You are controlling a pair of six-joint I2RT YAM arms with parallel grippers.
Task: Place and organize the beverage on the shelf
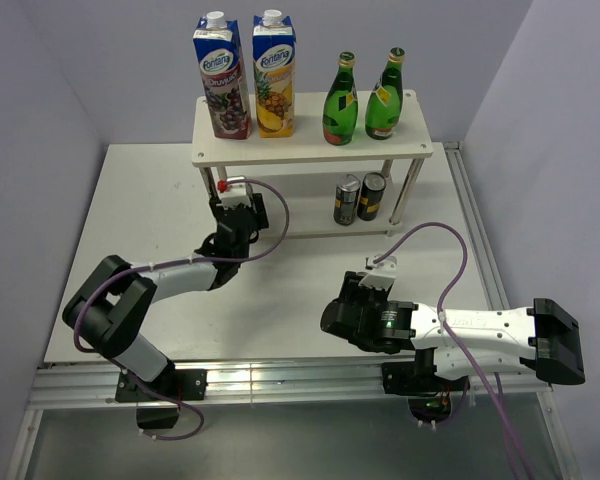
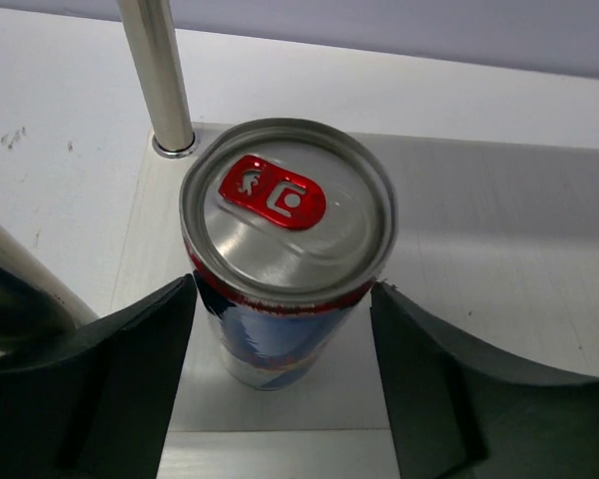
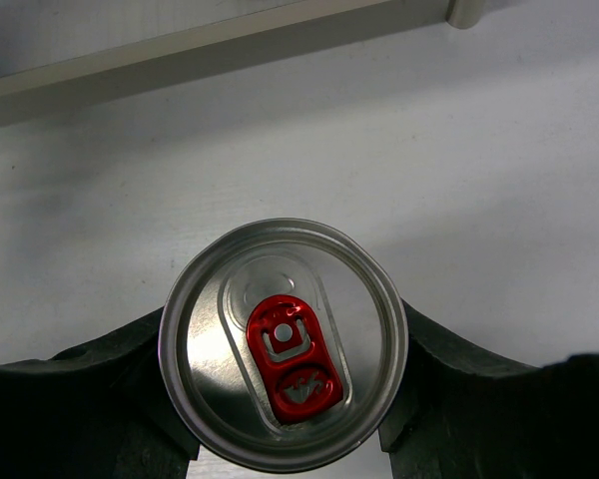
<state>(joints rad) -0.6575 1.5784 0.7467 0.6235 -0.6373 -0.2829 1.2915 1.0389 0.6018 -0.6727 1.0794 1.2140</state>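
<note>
left gripper [image 2: 283,291] standing slightly open around a slim blue can [image 2: 288,215], can sitting at the left end of the shelf's [image 1: 310,157] lower board, right gripper [image 3: 285,329] clamping a second red-tabbed can [image 3: 283,342] above the table

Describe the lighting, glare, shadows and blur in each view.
Top view: sharp; the shelf shades its lower board, the front rail glares. Left wrist view: the shelf can has a sheen on its lid, the pincer fingers are dark and featureless. Right wrist view: the second can is crisp with a bright patch on its lid; a shadow band crosses the table.
</note>
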